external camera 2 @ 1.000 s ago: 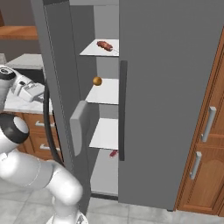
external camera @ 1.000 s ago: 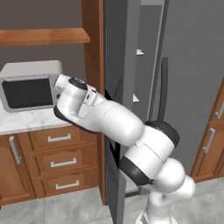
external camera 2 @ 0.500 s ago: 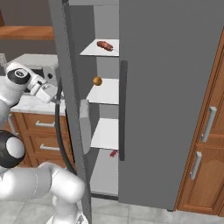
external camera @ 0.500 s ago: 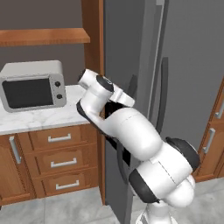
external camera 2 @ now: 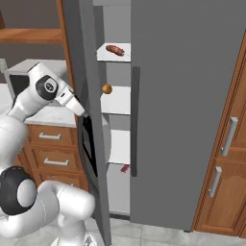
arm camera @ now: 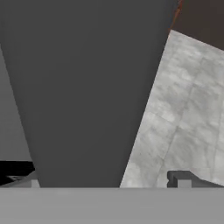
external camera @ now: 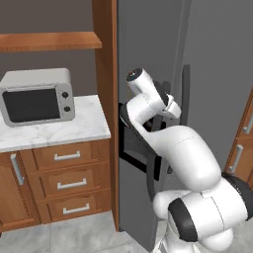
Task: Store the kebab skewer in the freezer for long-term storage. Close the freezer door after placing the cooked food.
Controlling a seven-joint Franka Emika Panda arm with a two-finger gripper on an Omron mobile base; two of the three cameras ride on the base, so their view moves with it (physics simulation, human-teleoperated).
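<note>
We see the kebab skewer (external camera 2: pixel 115 49) lying on the top white shelf inside the freezer (external camera 2: pixel 192 96). A small orange ball (external camera 2: pixel 106 89) sits on the shelf below it. The freezer door (external camera 2: pixel 91 120) is partly open. Our gripper (external camera 2: pixel 84 113) is pressed up against the outside of that door, its fingers spread wide and holding nothing. The microwave (external camera: pixel 37 96) sits on the marble counter (external camera: pixel 59 131) nearby.

Kitchen: microwave (external camera: pixel 37 96), freezer (external camera 2: pixel 182 96), cabinets (external camera: pixel 64 180).
</note>
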